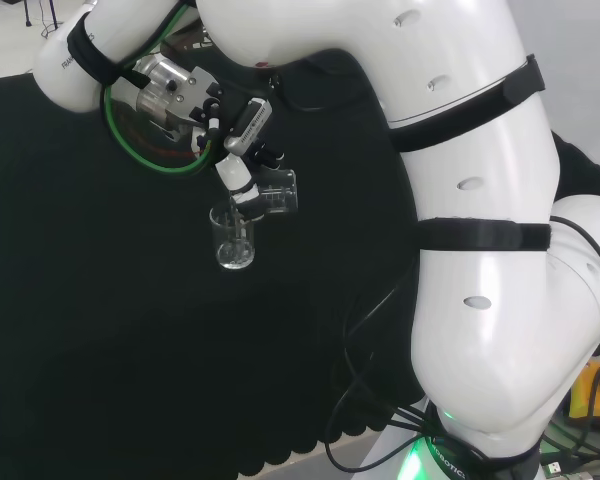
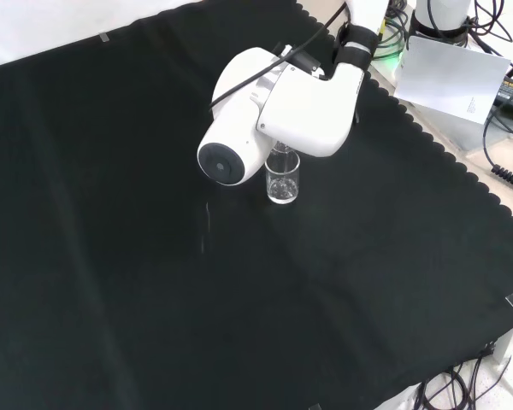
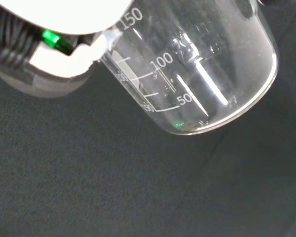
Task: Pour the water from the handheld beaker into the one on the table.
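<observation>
Beaker (image 1: 277, 190) tipped in my hand (image 1: 235, 150), fingers curled round it, lip over the table beaker (image 1: 233, 238) mid-table in head view. Front view: table beaker (image 2: 283, 178) under the arm link (image 2: 274, 111). Wrist view: held beaker (image 3: 197, 69) looks nearly drained; misaligned lips could spill onto the cloth (image 3: 89, 187).
</observation>
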Tool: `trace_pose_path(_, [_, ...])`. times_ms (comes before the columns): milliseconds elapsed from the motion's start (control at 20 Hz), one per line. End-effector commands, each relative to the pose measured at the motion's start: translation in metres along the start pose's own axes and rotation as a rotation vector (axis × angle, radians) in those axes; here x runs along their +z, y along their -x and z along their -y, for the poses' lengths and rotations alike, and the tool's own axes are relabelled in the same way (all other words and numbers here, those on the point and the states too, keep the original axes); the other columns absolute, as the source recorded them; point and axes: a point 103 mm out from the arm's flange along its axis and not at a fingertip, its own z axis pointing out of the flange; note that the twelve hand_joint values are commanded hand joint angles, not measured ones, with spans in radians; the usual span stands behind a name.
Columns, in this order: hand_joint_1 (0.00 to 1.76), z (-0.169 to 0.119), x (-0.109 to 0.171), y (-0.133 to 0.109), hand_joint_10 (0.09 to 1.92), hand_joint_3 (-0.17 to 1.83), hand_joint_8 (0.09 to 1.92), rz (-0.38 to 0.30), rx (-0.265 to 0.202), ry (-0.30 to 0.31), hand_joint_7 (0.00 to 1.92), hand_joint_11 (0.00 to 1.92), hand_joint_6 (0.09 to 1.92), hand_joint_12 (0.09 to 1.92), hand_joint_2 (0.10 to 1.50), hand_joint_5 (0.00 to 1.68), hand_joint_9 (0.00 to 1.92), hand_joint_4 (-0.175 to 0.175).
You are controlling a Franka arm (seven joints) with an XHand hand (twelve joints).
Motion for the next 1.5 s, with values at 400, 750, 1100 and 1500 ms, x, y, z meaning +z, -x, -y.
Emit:
trace_pose_path(400, [1.13, 0.0047, -0.0021, 0.0003, 0.16, 0.74, 0.62, 0.012, 0.018, -0.011, 1.54, 1.47, 0.75, 0.63, 0.62, 1.25, 1.71, 0.175])
trace_pose_path(750, [1.13, 0.0059, -0.0018, 0.0017, 0.16, 0.74, 0.62, 0.01, 0.02, -0.002, 1.54, 1.47, 0.75, 0.63, 0.62, 1.25, 1.71, 0.175])
trace_pose_path(1100, [1.13, 0.0088, -0.0056, -0.0009, 0.16, 0.74, 0.62, 0.012, 0.017, 0.015, 1.54, 1.47, 0.75, 0.63, 0.62, 1.25, 1.71, 0.175])
trace_pose_path(1500, [1.13, 0.0103, -0.0055, 0.0006, 0.16, 0.74, 0.62, 0.007, 0.009, 0.07, 1.54, 1.47, 0.75, 0.63, 0.62, 1.25, 1.71, 0.175])
